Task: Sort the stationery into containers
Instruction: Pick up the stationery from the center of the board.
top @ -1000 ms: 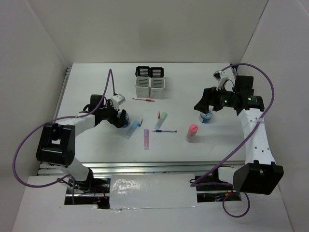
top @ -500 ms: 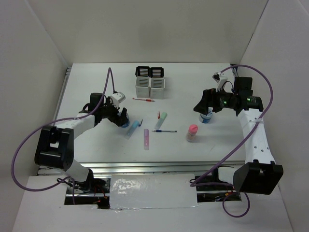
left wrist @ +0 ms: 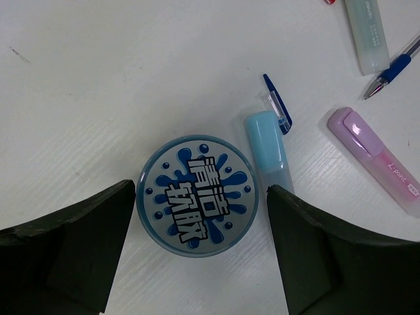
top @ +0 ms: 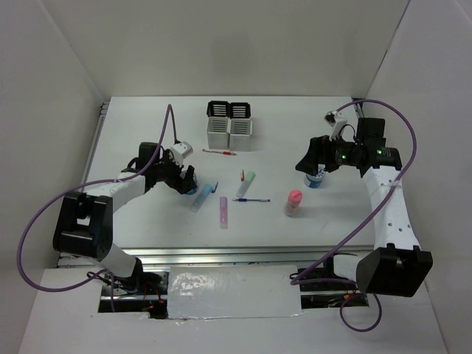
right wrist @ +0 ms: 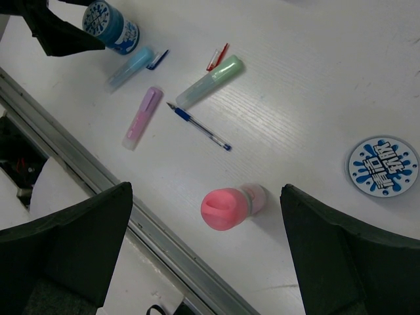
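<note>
Blue tub (left wrist: 195,197) stays unmoved inside wide-open left pincer (left wrist: 200,200); right pincer (right wrist: 205,193) gapes empty

**Top view:** fixed, high above and behind the arm bases, facing down and forward over the whole table (top: 295,133). **Left wrist view:** very near, looking straight down on a blue tub (left wrist: 195,195). **Right wrist view:** higher up, looking down across the table's middle to its near edge. All three views share that tub and the purple stick (right wrist: 143,117). The top and right wrist views also share the pink tube (right wrist: 226,207).
</note>
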Robot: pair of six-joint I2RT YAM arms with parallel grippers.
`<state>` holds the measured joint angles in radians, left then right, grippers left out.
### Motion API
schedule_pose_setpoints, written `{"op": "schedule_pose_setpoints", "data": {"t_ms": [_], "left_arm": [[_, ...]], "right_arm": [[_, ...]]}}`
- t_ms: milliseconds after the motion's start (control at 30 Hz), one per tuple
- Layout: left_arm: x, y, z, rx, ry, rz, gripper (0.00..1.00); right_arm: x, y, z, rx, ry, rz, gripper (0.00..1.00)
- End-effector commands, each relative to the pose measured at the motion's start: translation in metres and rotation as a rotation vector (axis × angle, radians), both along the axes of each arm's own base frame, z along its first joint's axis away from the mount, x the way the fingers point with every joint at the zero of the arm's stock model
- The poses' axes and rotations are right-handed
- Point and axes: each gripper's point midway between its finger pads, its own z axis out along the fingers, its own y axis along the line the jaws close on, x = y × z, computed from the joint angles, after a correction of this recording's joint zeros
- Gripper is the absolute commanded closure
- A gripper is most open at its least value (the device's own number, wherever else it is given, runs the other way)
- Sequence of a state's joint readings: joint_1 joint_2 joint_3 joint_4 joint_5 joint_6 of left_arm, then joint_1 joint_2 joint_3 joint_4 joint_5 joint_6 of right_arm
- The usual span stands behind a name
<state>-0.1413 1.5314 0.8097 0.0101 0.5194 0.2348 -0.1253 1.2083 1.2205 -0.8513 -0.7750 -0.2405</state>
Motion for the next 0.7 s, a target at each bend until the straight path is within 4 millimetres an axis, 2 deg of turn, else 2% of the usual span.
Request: {"op": "schedule_pose_setpoints", "data": {"t_ms": [0,200,467,667], "left_arm": [[0.0060,-0.0030,0.0153,0.003,-0.055,-0.021,0.07],[0.0084,-0.0052,0.0106,0.014,-0.043,-0.028,0.12],[0.0125,-0.0090,0.0135,0.008,-0.043,-0.027,0.25],[0.0096,-0.0090,0.0155,0.013,-0.022,-0.026,0.39]], "right_arm": [[-0.0011,0.0011,0.0038,0.004,-0.032,0.012,0.00],[-0.0011,0.0016,0.0018,0.005,-0.030,0.013,0.00],[-0.0001,0.0007,0.0009,0.005,-0.031,0.012,0.00],[-0.0005,0.0005,-0.0014,0.006,-0.028,0.012,0.00]]}}
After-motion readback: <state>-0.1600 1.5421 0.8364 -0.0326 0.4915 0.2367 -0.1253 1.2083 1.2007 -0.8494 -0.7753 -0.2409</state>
